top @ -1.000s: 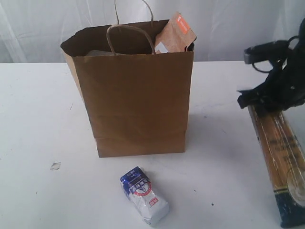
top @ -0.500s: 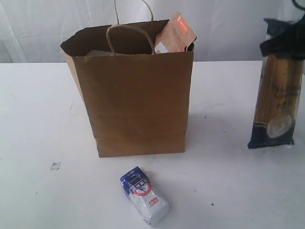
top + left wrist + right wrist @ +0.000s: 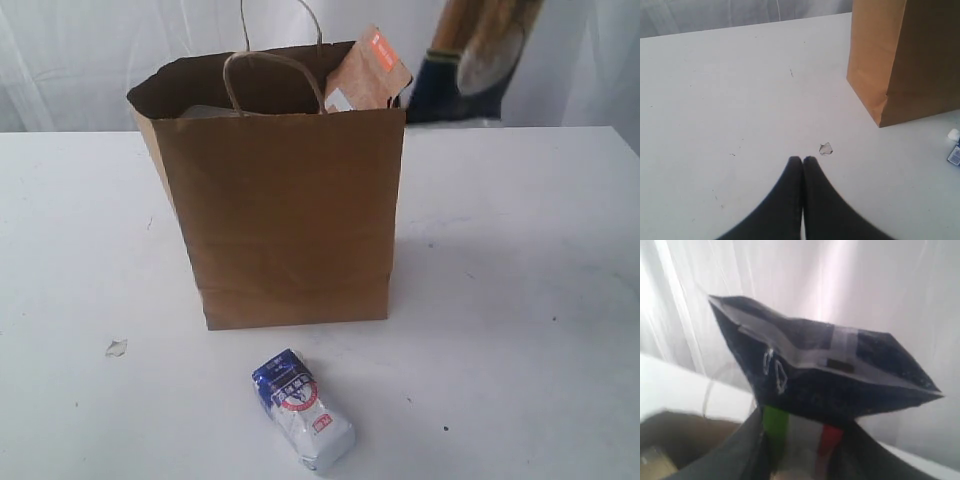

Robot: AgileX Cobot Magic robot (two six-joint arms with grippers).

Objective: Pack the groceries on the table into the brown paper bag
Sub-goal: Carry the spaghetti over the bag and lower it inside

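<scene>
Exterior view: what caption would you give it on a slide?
A spaghetti pack high above the table beside the upright brown paper bag, with a blue-white pouch lying in front.

Matt kraft-paper bag [image 3: 285,215], glossy plastic pouch [image 3: 303,409], smooth table [image 3: 520,300]

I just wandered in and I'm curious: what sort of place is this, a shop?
Probably a staged test setup, not a shop: a plain white table, a white curtain hung behind it, and only one brown paper bag with a few groceries, such as the blue-white pouch.
</scene>
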